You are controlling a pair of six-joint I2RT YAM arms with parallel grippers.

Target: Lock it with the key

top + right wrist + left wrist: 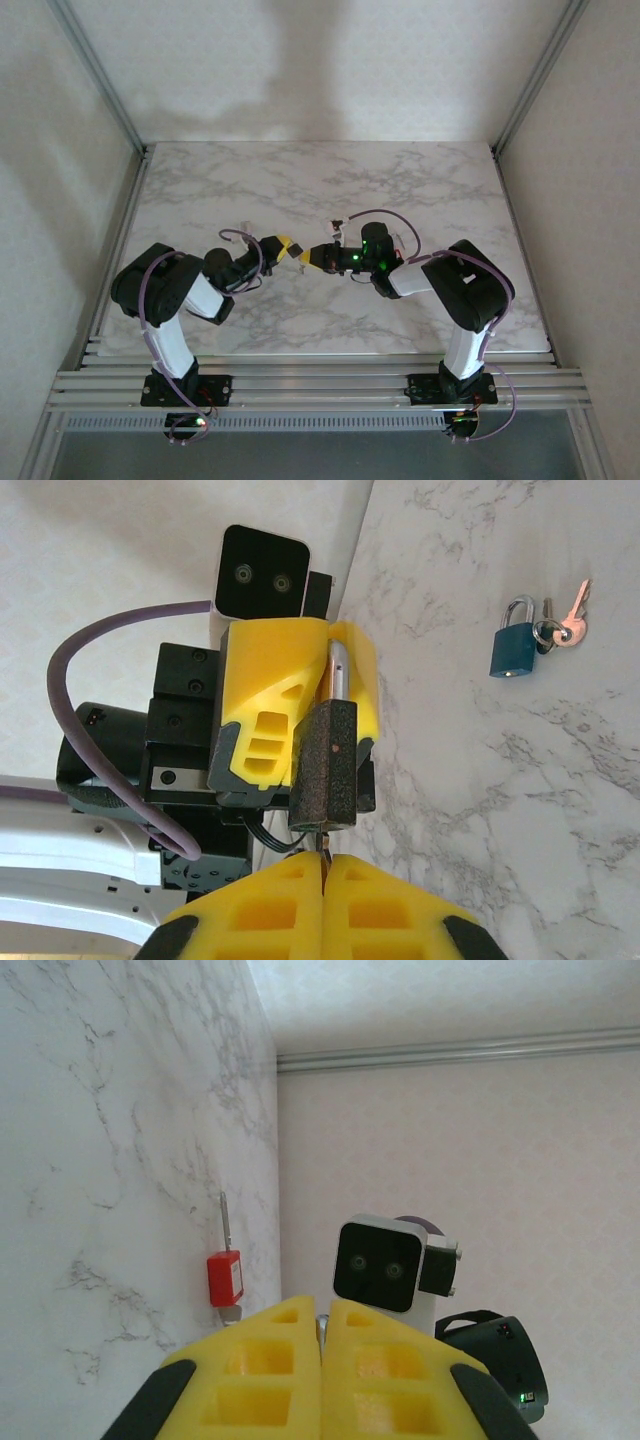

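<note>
The lock [323,765], dark-bodied, is held up over the near middle of the table [400,180], between the two arms. It is clamped in the left gripper [322,1345], with yellow fingers pressed on both sides of body and shackle. The right gripper [322,872] is closed tight on the key [322,846], a thin sliver seen at the lock's end. A blue lock [512,645] with keys [568,615] is seen lying on the marble, and a red lock [225,1278] too.
</note>
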